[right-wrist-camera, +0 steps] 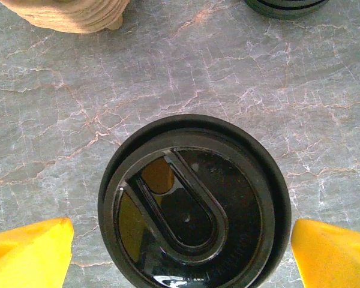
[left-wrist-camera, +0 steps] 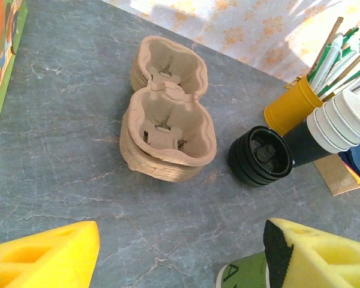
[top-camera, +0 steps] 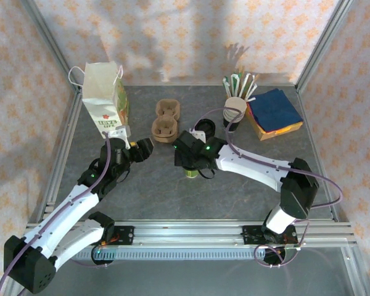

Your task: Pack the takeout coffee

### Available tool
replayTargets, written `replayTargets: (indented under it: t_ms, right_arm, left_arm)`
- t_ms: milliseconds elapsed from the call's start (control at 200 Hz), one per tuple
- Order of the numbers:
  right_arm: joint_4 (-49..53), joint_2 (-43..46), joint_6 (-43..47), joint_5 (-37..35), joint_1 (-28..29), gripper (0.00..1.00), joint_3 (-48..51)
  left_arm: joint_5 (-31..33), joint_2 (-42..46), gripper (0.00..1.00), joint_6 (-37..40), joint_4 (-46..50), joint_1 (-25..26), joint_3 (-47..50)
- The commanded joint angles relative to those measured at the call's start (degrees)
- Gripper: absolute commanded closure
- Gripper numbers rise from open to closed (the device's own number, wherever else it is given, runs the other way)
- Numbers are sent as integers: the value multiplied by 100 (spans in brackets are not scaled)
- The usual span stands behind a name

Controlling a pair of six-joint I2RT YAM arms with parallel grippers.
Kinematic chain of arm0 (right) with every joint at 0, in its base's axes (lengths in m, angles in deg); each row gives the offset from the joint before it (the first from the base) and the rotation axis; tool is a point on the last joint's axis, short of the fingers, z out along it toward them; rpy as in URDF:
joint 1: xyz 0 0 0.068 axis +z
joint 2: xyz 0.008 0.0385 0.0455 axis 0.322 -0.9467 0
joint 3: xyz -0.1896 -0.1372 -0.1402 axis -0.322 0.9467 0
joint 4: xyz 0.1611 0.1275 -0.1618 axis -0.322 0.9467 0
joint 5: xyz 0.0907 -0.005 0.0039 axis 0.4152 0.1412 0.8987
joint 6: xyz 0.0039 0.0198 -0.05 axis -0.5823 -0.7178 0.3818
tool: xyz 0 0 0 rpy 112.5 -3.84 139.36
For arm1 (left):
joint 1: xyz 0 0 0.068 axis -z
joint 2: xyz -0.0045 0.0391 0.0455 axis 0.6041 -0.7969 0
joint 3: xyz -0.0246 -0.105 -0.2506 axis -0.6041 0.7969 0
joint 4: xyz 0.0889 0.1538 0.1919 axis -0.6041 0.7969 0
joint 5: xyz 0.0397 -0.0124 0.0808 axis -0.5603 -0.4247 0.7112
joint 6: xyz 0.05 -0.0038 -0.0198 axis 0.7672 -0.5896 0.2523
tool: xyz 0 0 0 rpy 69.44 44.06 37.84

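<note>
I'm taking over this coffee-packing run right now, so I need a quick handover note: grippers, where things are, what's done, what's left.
Left gripper: open, empty, beside the paper bag.
Right gripper: open, a finger on either side of the lidded coffee cup, neither one touching it.
The cup stands upright on the table, just in front of the cup carrier. The bag stands at the back left.
Done: the cup is lidded and lined up for a grasp.
Left: grip the cup, lift it and lower it into the bag.

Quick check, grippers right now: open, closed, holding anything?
Left gripper: open, holding nothing.
Right gripper: open, one finger on each side of the takeout coffee, not closed on it.
</note>
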Motion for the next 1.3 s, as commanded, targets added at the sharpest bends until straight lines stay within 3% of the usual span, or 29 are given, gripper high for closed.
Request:
replayTargets:
  t_ms: [0,435,1296]
  right_arm:
    - [290,-162,9,-352,89,9,-236]
    - [498,-407,106,-599,133,18,-383]
    - [856,-775,376,-506,133,21,-451]
  left_arm:
    - [-10,35,26,11,-52,-61,95]
    - [-27,4,26,-14,-85,-106,190]
    - [-109,-80,26,-66,-192,-151,307]
